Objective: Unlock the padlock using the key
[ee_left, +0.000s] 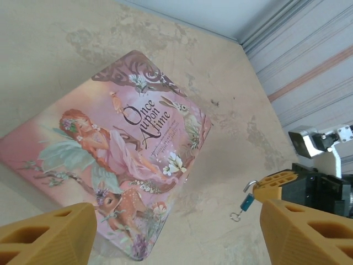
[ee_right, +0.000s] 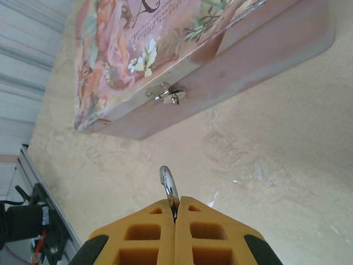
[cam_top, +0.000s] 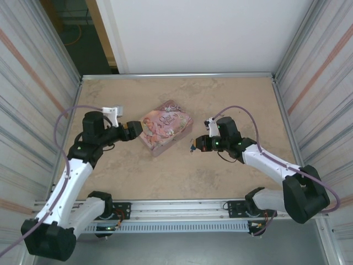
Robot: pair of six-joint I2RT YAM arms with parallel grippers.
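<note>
Padlock (ee_left: pixel 248 201) hangs right of the pink tin (ee_left: pixel 110 149), shackle pinched in my right gripper (ee_right: pixel 175 201). Left gripper (ee_left: pixel 175 226) is spread wide and empty. I'd approach the dangling key (ee_left: pixel 236 216) squarely.

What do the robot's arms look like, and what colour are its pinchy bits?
The left arm and right arm are both made of white tube-shaped links joined by chunky black joints. A thin purplish cable loops along each one. The left tool and right tool have orange-yellow fingers moulded with square hollows.
</note>
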